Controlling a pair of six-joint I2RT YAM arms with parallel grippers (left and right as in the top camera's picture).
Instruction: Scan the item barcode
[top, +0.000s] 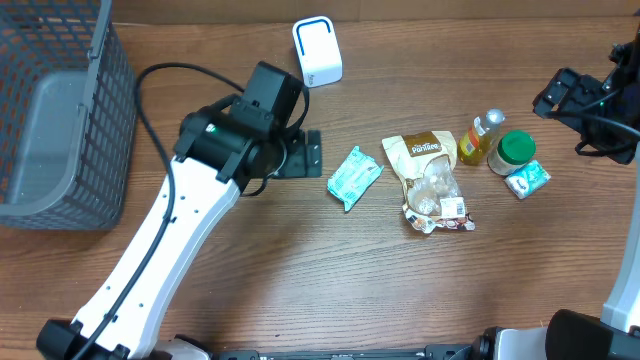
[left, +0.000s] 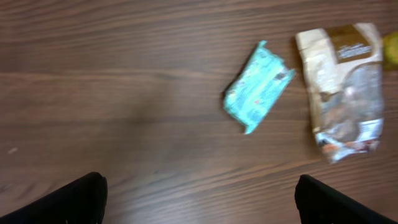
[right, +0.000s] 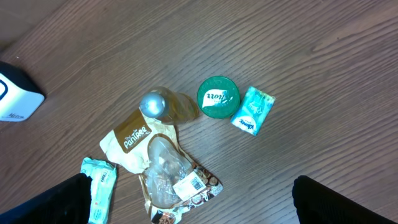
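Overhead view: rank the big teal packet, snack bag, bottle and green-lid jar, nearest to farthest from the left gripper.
1. The big teal packet, just right of the left gripper.
2. The snack bag, at mid-table.
3. The bottle, past the bag's upper right corner.
4. The green-lid jar, farthest right, beside the bottle.

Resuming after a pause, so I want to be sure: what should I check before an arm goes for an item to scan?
1. Left gripper open, nothing between its fingers: ok.
2. Right gripper open and empty: ok.
3. Teal plastic packet lying flat, apart from the beige snack pouch: ok.
4. White box-shaped device with a blue outline, presumably the scanner, unobstructed: ok.
5. Barcode on the teal plastic packet facing up: cannot tell.
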